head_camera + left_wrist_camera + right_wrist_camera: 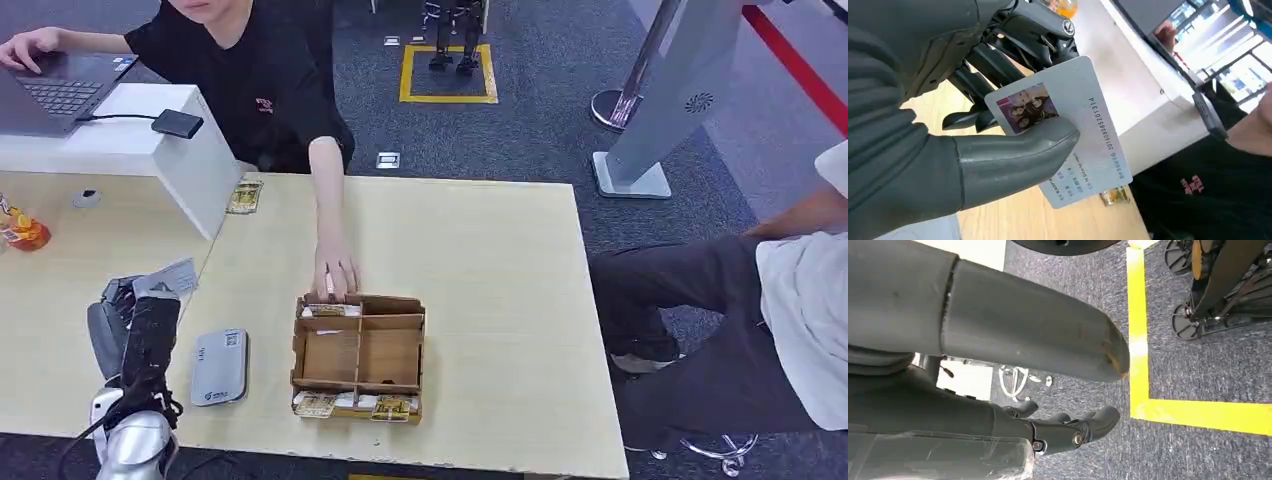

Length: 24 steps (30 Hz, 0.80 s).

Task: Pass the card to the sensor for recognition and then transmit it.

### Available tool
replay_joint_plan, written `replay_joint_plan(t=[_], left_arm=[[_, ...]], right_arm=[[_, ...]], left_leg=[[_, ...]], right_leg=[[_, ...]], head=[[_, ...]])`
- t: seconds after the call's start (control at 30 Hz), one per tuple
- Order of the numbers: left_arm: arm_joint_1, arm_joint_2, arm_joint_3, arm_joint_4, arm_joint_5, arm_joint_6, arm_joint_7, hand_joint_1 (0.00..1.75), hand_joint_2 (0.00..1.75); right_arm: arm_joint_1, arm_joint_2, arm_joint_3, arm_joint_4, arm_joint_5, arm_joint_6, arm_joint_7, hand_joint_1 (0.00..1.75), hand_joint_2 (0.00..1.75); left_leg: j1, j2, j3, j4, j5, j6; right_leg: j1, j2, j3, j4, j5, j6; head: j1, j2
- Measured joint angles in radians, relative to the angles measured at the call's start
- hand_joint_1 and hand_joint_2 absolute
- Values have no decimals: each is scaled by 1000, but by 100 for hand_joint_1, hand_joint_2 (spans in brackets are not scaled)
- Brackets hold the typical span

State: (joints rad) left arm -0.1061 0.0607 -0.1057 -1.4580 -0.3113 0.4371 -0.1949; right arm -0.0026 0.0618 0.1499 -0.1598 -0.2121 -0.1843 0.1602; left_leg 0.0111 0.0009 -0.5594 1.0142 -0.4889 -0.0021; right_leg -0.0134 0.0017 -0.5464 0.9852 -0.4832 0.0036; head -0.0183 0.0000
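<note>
My left hand (135, 315) is raised over the left part of the wooden table (500, 260) and holds a white ID card (172, 276). In the left wrist view the thumb (1013, 160) presses the card (1088, 125) against the darker fingers; its photo and printed number face the camera. The flat grey card sensor (218, 367) lies on the table just right of that hand, apart from the card. My right hand (948, 405) hangs over the dark carpet, thumb and fingers apart, holding nothing.
A cardboard divider box (300, 350) with cards along its near side sits mid-table; a person's hand (335, 275) rests at its far edge. A white stand (190, 160) with a laptop (55, 85) is at back left. Another person sits at the right (760, 320).
</note>
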Motion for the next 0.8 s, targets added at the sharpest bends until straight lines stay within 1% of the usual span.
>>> replay_joint_plan(t=[0.23, 0.33, 0.4, 0.47, 0.57, 0.73, 0.8], left_arm=[[13, 28, 0, 0, -36, -71, 74, 175, 175], [21, 53, 0, 4, -71, -144, 139, 175, 175], [32, 74, 0, 9, -93, -205, 177, 175, 175], [40, 92, 0, 16, -103, -227, 188, 175, 175], [48, 103, 5, 24, -90, -231, 188, 175, 175], [51, 106, 34, 42, 4, -277, 198, 175, 175], [51, 112, 45, 51, 52, -312, 204, 175, 175]], right_arm=[[2, 0, -6, 0, -7, 0, -6, 0, 0], [3, 0, -7, 0, -13, 6, -3, 0, 0], [3, 0, -10, 0, -15, 9, -3, 0, 0], [4, 0, -14, 1, -20, 9, -3, 0, 0], [4, 0, -18, 1, -21, 9, 1, 0, 0], [5, 0, -22, 1, -23, 8, -4, 0, 0], [5, 0, -22, 2, -23, 7, -5, 0, 0]], left_leg=[[0, 0, 0, 0, 0, 0], [0, 0, 0, 0, 0, 0], [0, 1, 0, 0, 0, 0], [0, 0, 0, 0, 0, 0], [0, 0, 0, 0, 0, 0], [0, 0, -1, 0, 0, 0], [0, 0, 0, 0, 0, 0]], right_leg=[[0, 0, 0, 0, 0, 0], [0, 0, 0, 0, 0, 0], [0, 1, -1, 0, 0, 0], [0, 1, -1, 0, 0, 0], [0, 1, -1, 0, 0, 0], [0, 1, -1, 0, 0, 0], [0, 1, -1, 0, 0, 0]], head=[[0, 0], [0, 0], [0, 0], [0, 0], [0, 0], [0, 0], [0, 0]])
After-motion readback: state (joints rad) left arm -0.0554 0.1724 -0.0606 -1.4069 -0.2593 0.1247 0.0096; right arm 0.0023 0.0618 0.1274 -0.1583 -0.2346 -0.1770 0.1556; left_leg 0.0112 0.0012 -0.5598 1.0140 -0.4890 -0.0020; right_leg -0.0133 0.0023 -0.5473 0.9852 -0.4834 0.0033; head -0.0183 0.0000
